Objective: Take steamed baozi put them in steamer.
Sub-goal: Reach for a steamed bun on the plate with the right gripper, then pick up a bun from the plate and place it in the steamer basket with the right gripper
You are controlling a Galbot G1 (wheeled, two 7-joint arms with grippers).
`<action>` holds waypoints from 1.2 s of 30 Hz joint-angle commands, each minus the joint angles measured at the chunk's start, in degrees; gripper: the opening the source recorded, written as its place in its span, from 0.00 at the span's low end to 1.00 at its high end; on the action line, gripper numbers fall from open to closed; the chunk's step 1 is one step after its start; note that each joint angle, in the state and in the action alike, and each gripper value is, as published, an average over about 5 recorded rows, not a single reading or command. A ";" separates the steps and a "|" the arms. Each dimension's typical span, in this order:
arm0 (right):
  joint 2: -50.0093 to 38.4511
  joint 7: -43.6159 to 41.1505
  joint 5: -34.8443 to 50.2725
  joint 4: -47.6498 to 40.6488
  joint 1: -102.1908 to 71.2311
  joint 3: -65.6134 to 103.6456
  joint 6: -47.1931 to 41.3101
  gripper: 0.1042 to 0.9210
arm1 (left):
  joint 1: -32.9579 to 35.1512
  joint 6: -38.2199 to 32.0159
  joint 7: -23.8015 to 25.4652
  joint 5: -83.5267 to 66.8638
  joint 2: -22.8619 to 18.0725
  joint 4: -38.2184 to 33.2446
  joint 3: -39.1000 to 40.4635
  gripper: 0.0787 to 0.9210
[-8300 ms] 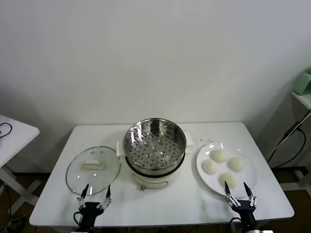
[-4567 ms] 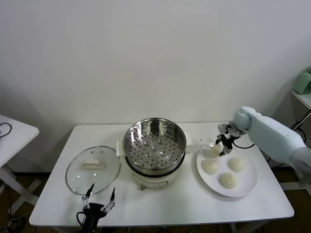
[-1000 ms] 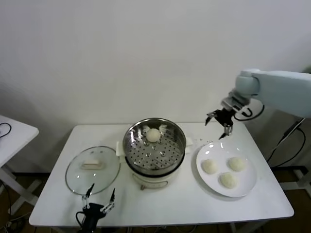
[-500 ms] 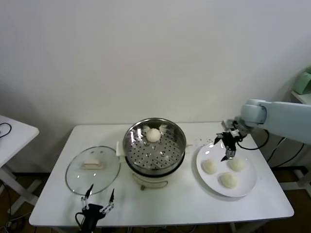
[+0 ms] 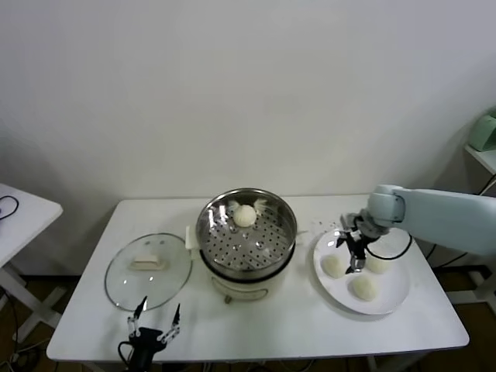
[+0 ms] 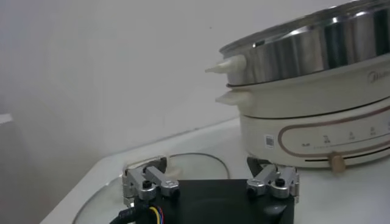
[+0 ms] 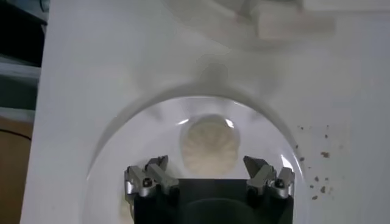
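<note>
One baozi now lies in the steamer, at its far side. The right gripper, back beside the steamer, hovers wide open and empty over the plate, above a bun; three remain. The left gripper stays parked, open, below the lid.

So there's a white table in front of a plain white wall. On its left part a round glass lid lies flat with a cream handle on top, just beside the cooker. On the right part sits a flat white plate. Some dark crumbs are scattered on the tabletop behind the plate. Off to the far left there's the corner of another white table with a black cable on it, and at the far right edge something mint-green sits on a shelf.
</note>
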 commanded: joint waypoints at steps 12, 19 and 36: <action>1.19 1.18 -5.53 -3.39 -5.98 4.92 -1.59 0.86 | -0.21 -0.06 0.09 0.02 0.20 0.34 0.22 0.88; 1.72 0.87 -5.68 -3.83 -6.59 5.70 -1.48 0.80 | -0.25 -0.08 0.08 0.25 0.26 0.37 0.32 0.88; -2.77 -5.42 -1.88 0.92 5.83 0.48 1.81 0.64 | 0.07 -0.24 0.01 0.63 0.07 -0.06 0.34 0.88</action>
